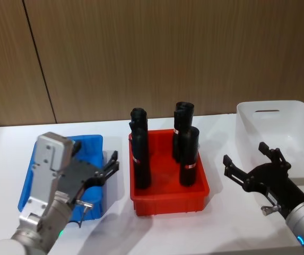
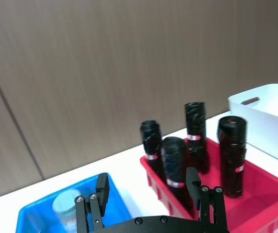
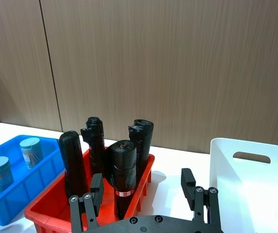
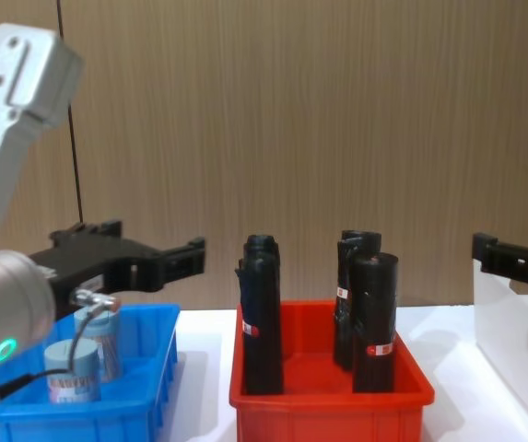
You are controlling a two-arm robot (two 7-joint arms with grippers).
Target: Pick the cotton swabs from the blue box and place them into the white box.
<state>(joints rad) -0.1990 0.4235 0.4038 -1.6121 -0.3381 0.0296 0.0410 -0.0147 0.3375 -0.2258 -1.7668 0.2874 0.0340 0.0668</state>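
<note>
Half the blue box point(image 1: 90, 146) is hidden behind left gripper point(image 1: 108, 167); it and right gripper point(image 1: 243, 153) both gape empty. Labels on swabs point(image 4: 72, 370) unreadable.

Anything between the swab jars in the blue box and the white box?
Yes. The red bin, holding four upright black rolls, stands between the blue box and the white box. Nothing visible separates the left gripper from the cotton swabs.
</note>
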